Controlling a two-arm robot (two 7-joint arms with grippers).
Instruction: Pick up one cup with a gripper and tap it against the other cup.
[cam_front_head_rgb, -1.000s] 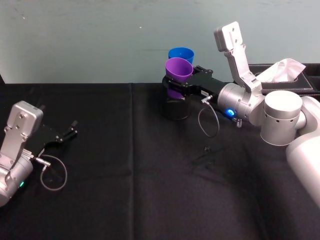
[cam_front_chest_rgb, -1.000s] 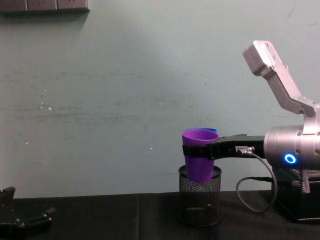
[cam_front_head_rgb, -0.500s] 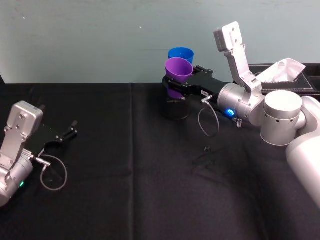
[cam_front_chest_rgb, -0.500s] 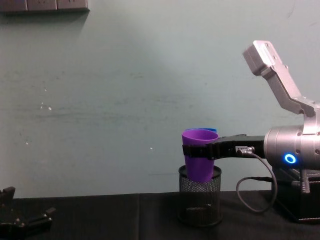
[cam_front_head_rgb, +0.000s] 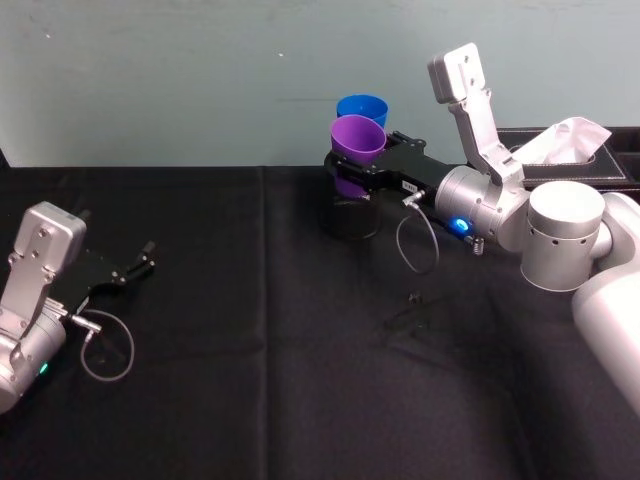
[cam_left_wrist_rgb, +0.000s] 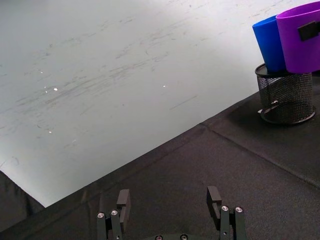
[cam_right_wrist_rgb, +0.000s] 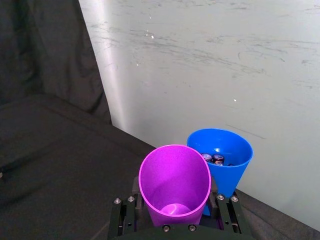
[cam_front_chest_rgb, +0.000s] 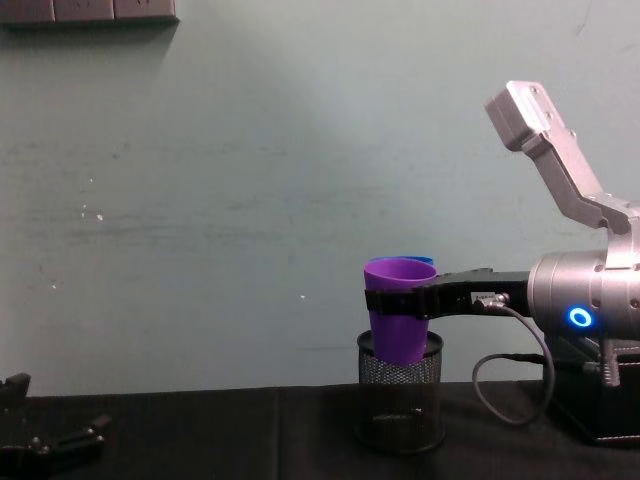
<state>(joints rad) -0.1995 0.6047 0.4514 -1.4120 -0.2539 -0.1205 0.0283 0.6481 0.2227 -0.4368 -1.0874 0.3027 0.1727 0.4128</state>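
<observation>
The purple cup (cam_front_head_rgb: 358, 140) (cam_front_chest_rgb: 398, 320) hangs upright in my right gripper (cam_front_head_rgb: 350, 172) (cam_front_chest_rgb: 388, 300), which is shut around its upper body. Its base hangs in front of the top of a black mesh holder (cam_front_chest_rgb: 400, 395). The blue cup (cam_front_head_rgb: 362, 106) (cam_right_wrist_rgb: 220, 157) stands upright right behind it, with small items inside. In the right wrist view the purple cup (cam_right_wrist_rgb: 175, 182) has its rim against the blue one's rim. In the left wrist view only the blue cup rises out of the holder (cam_left_wrist_rgb: 286, 97). My left gripper (cam_front_head_rgb: 140, 266) (cam_left_wrist_rgb: 168, 201) rests open at the table's left, far from the cups.
A dark tissue box (cam_front_head_rgb: 580, 160) with white tissue stands at the back right, behind my right arm. The pale wall runs close behind the cups. A small dark bit (cam_front_head_rgb: 414, 299) lies on the black cloth (cam_front_head_rgb: 260, 380) in front of my right arm.
</observation>
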